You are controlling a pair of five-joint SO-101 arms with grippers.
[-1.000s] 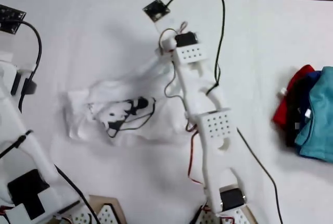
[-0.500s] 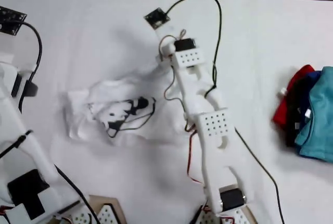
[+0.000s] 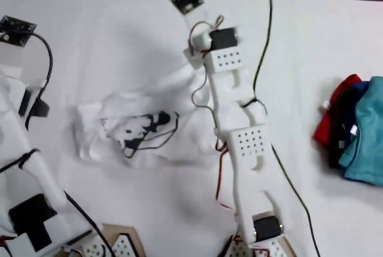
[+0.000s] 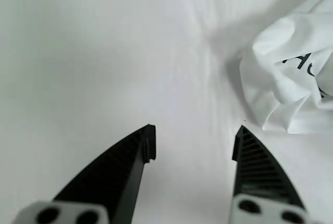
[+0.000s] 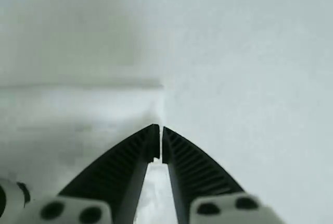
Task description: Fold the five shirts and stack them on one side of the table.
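White T-shirt (image 3: 140, 127): Soft, thin fabric is seen crumpled into an uneven, wrinkled heap left of the table's centre. One corner is drawn out in a taut ridge toward the right arm's wrist.
Black print (image 3: 146, 127): A dark, looping graphic is shown on the upturned face of the shirt, partly broken by folds.
Right gripper (image 5: 159, 130): The two black, ribbed, wedge-shaped jaws are pressed together at their tips, and a sliver of white cloth is pinched between them. In the right wrist view a flat band of the same fabric with a straight edge is stretched away from the tips.
Right arm (image 3: 245, 143): A white plastic arm with perforated panels is laid out from the near edge of the table toward the far edge, alongside the shirt's right side.
Left gripper (image 4: 195, 135): Its black ribbed jaws are spread wide apart above bare cloth, with nothing between them. A rumpled lobe of the shirt is seen just beside one jaw, not touched.
Left arm (image 3: 24, 167): It is placed at the left edge of the table, apart from the shirt.
Folded pile (image 3: 353, 128): Red, dark and teal garments are stacked overlapping at the right edge of the table, well apart from the white one.
Tablecloth (image 3: 108, 42): The table is covered by a smooth white sheet, faintly creased.
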